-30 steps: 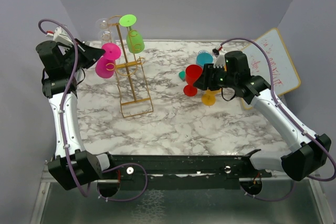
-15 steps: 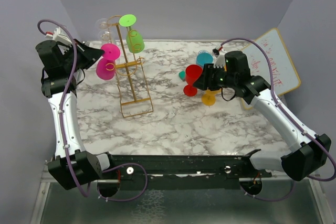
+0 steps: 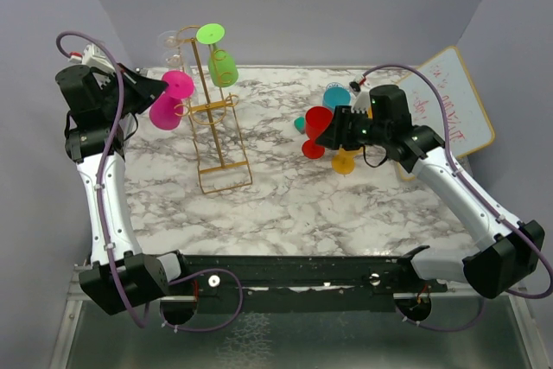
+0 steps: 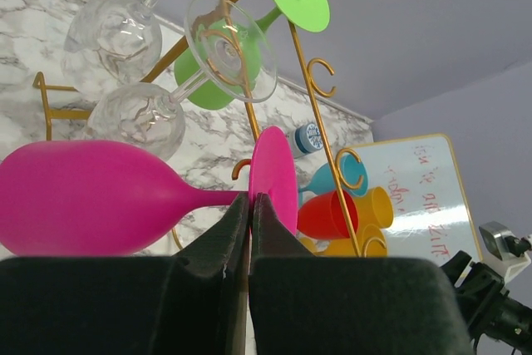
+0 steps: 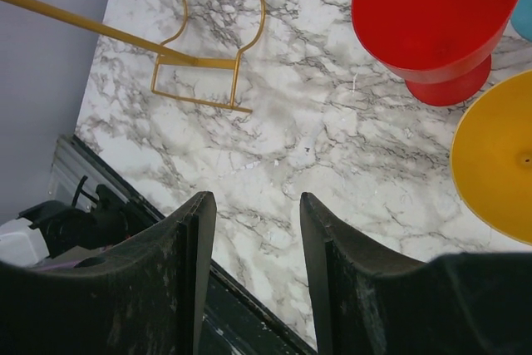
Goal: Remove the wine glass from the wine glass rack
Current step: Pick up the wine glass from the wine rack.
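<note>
The gold wire wine glass rack (image 3: 212,110) stands at the table's back left; its post (image 4: 302,68) crosses the left wrist view. A pink wine glass (image 3: 164,112) is held upside down to the left of the rack. My left gripper (image 3: 161,85) is shut on its stem, just behind the round foot (image 4: 274,176). A curled hook sits close beside that foot. A green glass (image 3: 222,66) and clear glasses (image 4: 125,35) hang on the rack. Over the marble at the right, my right gripper (image 5: 253,205) stands open and holds nothing.
A red cup (image 3: 317,123), a yellow cup (image 5: 499,164) and a blue one (image 3: 335,97) cluster at the right by the right gripper. A whiteboard (image 3: 449,101) leans at the far right edge. The rack's open wire base (image 3: 223,174) rests on the marble.
My left gripper has drawn the pink wine glass a little to the left, away from the rack's post. The right arm has stayed where it was.
</note>
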Robot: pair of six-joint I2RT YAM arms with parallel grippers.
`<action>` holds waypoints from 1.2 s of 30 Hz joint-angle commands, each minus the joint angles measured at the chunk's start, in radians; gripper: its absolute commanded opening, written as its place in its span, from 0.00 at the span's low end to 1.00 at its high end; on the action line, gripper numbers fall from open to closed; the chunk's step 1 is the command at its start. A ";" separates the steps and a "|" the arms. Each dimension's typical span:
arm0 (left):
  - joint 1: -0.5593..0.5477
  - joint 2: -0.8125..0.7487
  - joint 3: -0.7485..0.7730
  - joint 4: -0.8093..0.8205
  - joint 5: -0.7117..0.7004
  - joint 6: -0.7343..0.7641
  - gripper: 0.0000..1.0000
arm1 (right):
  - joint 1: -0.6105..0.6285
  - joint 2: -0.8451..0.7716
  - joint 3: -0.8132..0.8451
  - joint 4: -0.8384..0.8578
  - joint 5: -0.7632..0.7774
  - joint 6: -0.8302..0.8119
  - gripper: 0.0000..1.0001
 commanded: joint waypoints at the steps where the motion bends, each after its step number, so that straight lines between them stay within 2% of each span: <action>1: 0.006 -0.034 0.002 -0.061 -0.063 0.047 0.00 | 0.004 -0.018 -0.009 0.026 -0.054 0.008 0.51; 8: 0.007 -0.033 0.070 -0.092 -0.080 0.065 0.00 | 0.004 -0.011 -0.019 0.044 -0.099 0.017 0.51; 36: 0.007 0.009 0.088 -0.065 -0.089 0.127 0.00 | 0.004 -0.020 -0.033 0.036 -0.072 0.015 0.52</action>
